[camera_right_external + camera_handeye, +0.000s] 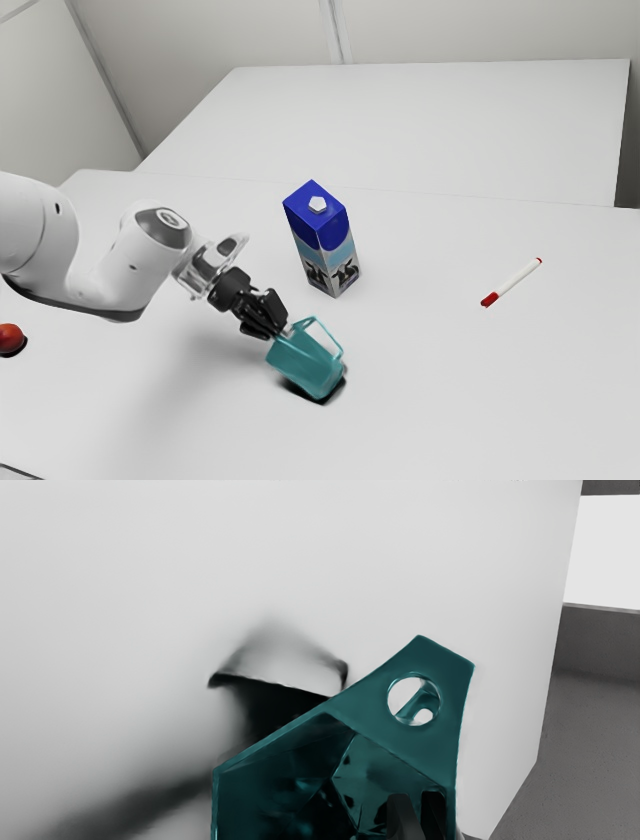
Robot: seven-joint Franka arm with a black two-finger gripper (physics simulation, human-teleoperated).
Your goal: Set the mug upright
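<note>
Exterior view: gripper (283, 332) at the mouth of the tilted mug (308, 367), fingers nearly together, any hold unclear.

Mug (305, 362) before carton (326, 245); marker (514, 281) toward exterior view's right.

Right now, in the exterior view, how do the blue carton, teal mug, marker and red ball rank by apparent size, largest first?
1. Blue carton
2. Teal mug
Unranked below these: the marker and red ball. The marker is longer but thin; the view's edge cuts off the ball.
</note>
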